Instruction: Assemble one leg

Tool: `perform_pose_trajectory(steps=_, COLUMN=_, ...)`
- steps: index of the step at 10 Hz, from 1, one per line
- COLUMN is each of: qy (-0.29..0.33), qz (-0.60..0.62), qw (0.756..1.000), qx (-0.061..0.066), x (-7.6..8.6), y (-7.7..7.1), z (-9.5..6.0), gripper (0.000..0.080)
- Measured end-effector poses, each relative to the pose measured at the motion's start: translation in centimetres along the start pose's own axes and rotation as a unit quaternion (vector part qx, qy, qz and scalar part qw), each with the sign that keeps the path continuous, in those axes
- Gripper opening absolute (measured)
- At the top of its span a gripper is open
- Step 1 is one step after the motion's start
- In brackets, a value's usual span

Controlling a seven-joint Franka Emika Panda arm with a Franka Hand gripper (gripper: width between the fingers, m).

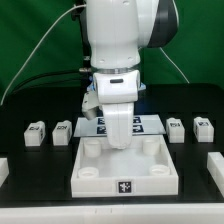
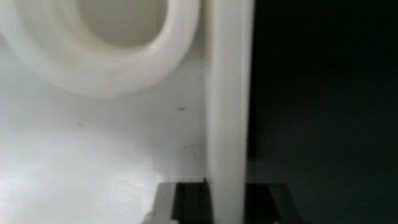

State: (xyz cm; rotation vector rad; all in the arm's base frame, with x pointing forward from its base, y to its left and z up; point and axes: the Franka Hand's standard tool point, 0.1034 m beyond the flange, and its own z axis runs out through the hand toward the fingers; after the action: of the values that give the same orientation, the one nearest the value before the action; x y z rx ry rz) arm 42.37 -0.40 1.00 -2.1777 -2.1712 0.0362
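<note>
The large white square tray (image 1: 125, 182) lies in the middle of the table with a tag on its front wall. My gripper (image 1: 118, 138) reaches straight down at the tray's back wall. In the wrist view my gripper (image 2: 230, 198) has its dark fingers (image 2: 187, 206) on either side of the tray's upright wall (image 2: 228, 100), shut on it. A round corner hole (image 2: 98, 40) of the tray shows beside the wall. Two small white legs (image 1: 36, 132) (image 1: 63, 130) stand at the exterior view's left and two more (image 1: 176, 127) (image 1: 203, 127) at its right, all apart from the gripper.
The marker board (image 1: 152, 123) lies flat behind the tray, partly hidden by the arm. White parts show at the exterior view's lower left edge (image 1: 3, 170) and lower right edge (image 1: 214, 163). The table is black, with a green backdrop behind.
</note>
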Motion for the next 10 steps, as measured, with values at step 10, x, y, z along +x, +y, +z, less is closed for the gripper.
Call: perform_pose_trajectory(steps=10, qy=0.021, qz=0.004, qw=0.999, qx=-0.037, x=7.0, y=6.7, z=-0.1, gripper=0.006)
